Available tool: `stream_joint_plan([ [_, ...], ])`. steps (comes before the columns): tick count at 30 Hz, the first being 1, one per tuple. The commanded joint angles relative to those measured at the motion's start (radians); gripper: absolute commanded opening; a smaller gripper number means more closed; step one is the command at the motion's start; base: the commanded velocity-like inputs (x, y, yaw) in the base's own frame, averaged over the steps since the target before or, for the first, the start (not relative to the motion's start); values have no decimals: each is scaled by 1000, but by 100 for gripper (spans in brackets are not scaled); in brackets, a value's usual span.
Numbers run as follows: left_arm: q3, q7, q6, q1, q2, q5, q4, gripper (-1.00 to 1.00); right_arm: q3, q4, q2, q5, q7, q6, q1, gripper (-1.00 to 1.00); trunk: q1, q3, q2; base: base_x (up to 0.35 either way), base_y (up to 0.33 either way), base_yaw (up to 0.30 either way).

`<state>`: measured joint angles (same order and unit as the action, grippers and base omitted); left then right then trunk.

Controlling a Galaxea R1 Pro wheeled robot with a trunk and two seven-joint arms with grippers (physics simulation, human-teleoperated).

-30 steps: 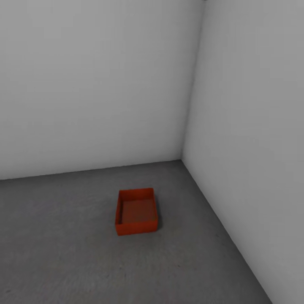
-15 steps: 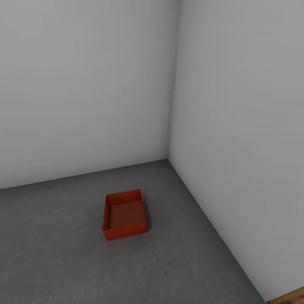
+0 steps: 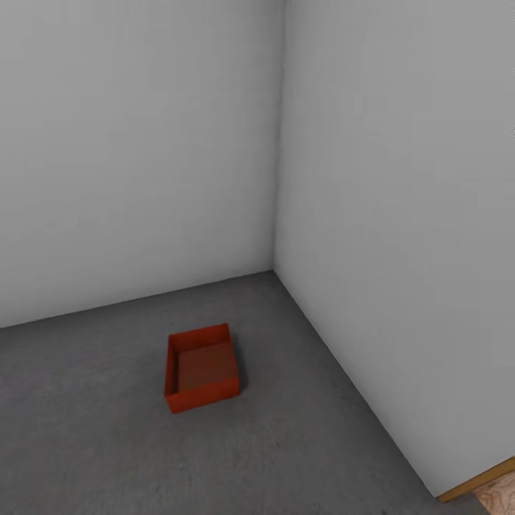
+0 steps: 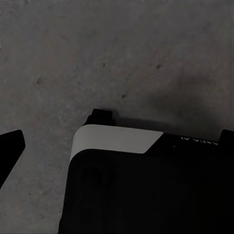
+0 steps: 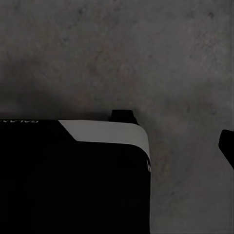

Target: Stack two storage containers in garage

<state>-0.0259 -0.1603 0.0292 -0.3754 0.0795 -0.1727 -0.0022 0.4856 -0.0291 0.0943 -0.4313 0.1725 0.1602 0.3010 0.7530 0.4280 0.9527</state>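
Down on the grey concrete floor (image 3: 86, 443) of the garage sits one red storage container (image 3: 202, 368), open side up, with nothing in it. It rests flat by itself, near the corner where two plain white walls (image 3: 143, 143) meet. That corner lies at about 1 o'clock from the bin. In the head view the bin is low down, at about 7 o'clock from the middle.

Its sides look almost the same length, so its long way is hard to tell. It seems to run from about 12 to 6 o'clock, turned just a little.

Both wrist views look down at the speckled floor and the robot's own black and white body (image 4: 146, 190). A small dark tip (image 4: 12, 144) pokes in at the edge of the left wrist view, and another (image 5: 226, 144) in the right one; they may be fingers. Whether the left claw or the right claw is wide or narrow cannot be told. Nothing is seen held.

The bin lies ahead of the robot and a bit to its left, so the left arm is likely nearer. Only one bin is seen; no other is in sight. A strip of wood floor (image 3: 501, 497) shows at 5 o'clock - maybe the way out.
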Motion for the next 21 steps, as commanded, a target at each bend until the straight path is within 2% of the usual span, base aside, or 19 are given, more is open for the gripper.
stream_joint_plan([
  [1, -3, -2, 3, -1, 0, -8, 1, 100, 8, -3, 1, -9, 1, 5, 1, 100, -4, -2, -7, 0, 0, -2],
  [9, -3, -2, 3, -1, 0, -8, 1, 100, 8, -3, 1, -9, 1, 5, 1, 100, -35, -27, -63, 0, 0, -20],
  [21, -3, -1, 3, -1, 0, -8, 1, 100, 8, -3, 2, -9, 1, 5, 1, 100, -35, -27, -63, 0, 0, -256],
])
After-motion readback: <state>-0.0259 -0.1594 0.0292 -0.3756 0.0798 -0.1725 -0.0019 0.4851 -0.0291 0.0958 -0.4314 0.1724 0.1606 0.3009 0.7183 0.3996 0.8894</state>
